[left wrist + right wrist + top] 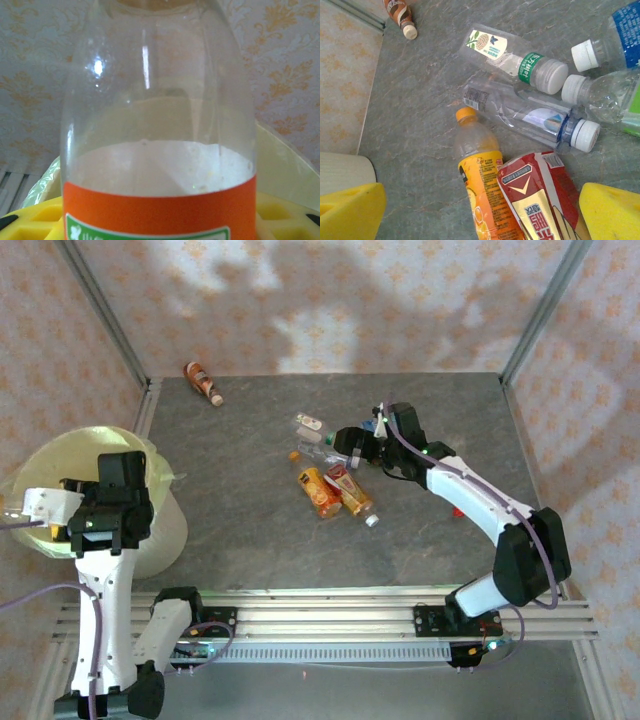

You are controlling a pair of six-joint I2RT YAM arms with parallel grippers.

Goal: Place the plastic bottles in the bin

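In the top external view, the bin [165,525] stands at the left edge of the table [250,550], and the left tool [55,512] hangs over its open mouth. The right tool [350,445] hovers above a cluster of plastic bottles [330,470] near the middle of the table. There an orange-capped bottle [318,490] and a red-labelled bottle [350,492] lie side by side, touching. 1 brown bottle [203,383] lies alone near the far left corner, well apart from the rest.

In the left wrist view, a clear bottle with an orange label [160,125] sits between the 2 yellow pads [30,225]. The left tool is closed on it. Behind the bottle we see the pale wall of the bin and a bit of its liner [42,182].

In the right wrist view, the 2 yellow fingers [350,210] stand wide apart, so the right tool is open and grips nothing. Between them, on the table, lie the orange-capped bottle and the red-labelled bottle. Just beyond those lies a blue-ringed clear bottle [530,115], then a green-banded bottle [515,55]. At the right edge are a blue-labelled bottle [625,30] and a crumpled clear bottle [607,97].
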